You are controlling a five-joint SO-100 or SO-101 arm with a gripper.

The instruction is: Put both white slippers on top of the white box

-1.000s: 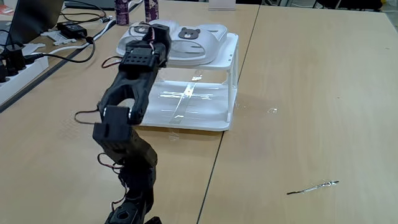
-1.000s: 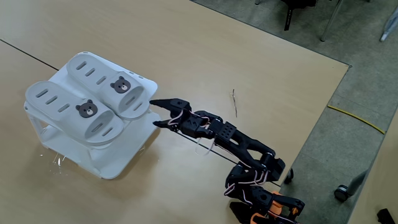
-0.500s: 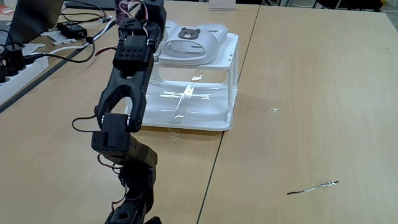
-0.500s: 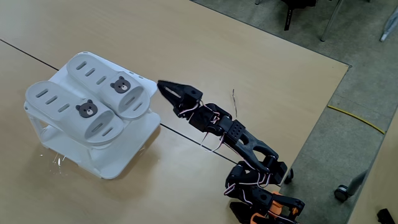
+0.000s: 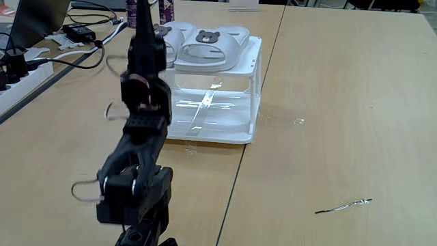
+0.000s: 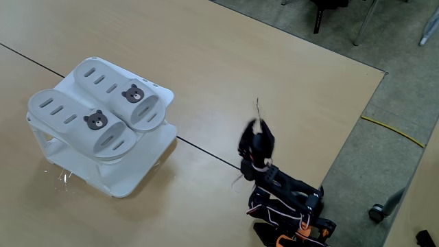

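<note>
Two white slippers lie side by side on the flat top of the white box (image 5: pixel 257 65). In a fixed view one slipper (image 5: pixel 208 49) shows its brown bear badge, and the other slipper (image 5: pixel 171 31) is partly hidden behind my arm. From above, both slippers (image 6: pixel 103 130) (image 6: pixel 123 92) rest fully on the white box (image 6: pixel 116 182). My gripper (image 5: pixel 144 9) is raised high and points upward, well clear of the box. Seen from above, the gripper (image 6: pixel 256 129) is blurred, pulled back over the arm's base, and looks shut with nothing in it.
A laptop, a power strip (image 5: pixel 17 72) and cables (image 5: pixel 82 41) crowd the left of the table. Two bottles (image 5: pixel 166 8) stand behind the box. A thin wire (image 5: pixel 343 204) lies on the table. The table's edge (image 6: pixel 357 130) runs close to the arm's base.
The gripper went from open beside the slippers to shut. The arm drew back from the box and swung up until it stands nearly upright over its base. The slippers stayed put.
</note>
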